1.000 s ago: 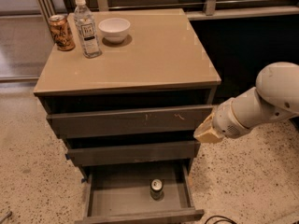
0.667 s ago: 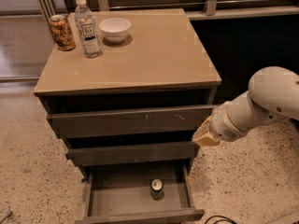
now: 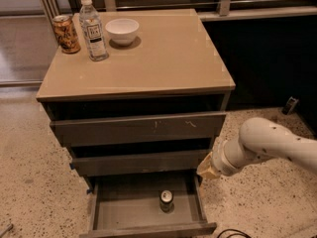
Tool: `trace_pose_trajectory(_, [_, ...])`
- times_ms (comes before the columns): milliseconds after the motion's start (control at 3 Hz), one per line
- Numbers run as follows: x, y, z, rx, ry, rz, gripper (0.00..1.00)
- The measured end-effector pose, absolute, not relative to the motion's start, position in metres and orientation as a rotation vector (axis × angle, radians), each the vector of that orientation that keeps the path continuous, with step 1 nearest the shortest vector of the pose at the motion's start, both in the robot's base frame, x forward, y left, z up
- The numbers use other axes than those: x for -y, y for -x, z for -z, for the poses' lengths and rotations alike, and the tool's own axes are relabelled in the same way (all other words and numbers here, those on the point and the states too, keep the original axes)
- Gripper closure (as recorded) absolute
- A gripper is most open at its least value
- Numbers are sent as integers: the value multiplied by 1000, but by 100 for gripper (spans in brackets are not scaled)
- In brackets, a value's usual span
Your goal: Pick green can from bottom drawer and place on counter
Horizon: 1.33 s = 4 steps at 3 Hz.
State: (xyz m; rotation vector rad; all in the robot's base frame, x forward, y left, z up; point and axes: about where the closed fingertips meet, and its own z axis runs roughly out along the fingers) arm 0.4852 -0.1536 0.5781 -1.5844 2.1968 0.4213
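The green can (image 3: 166, 201) stands upright in the open bottom drawer (image 3: 124, 212), near its middle right; its silver top faces me and the green sides barely show. The tan counter (image 3: 163, 53) tops the dark cabinet. My gripper (image 3: 207, 168) is at the end of the white arm (image 3: 267, 145), just right of the cabinet, level with the middle drawer's front. It hangs above the bottom drawer's right wall, up and to the right of the can, not touching it.
At the counter's back left stand an orange-brown can (image 3: 66, 32), a water bottle (image 3: 92, 29) and a white bowl (image 3: 122, 30). The top drawer (image 3: 138, 128) and middle drawer (image 3: 138, 161) are slightly pulled out. Speckled floor surrounds the cabinet; a dark object (image 3: 290, 105) lies at right.
The arm has swung lower and the gripper has dropped from the top drawer's level to beside the middle drawer, closer to the open bottom drawer. The can has not moved.
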Motion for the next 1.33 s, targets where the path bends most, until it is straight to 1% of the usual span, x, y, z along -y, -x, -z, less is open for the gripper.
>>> trace_pose_trajectory(333, [152, -494, -498, -2223, 1553, -456, 100])
trace_pose_trajectory(667, [149, -491, -466, -2242, 1537, -495, 100])
trace_pose_trajectory(1000, [150, -491, -463, -2241, 1538, -489, 100])
trace_pose_trajectory(1333, [158, -493, -432, -2233, 1544, -429, 100])
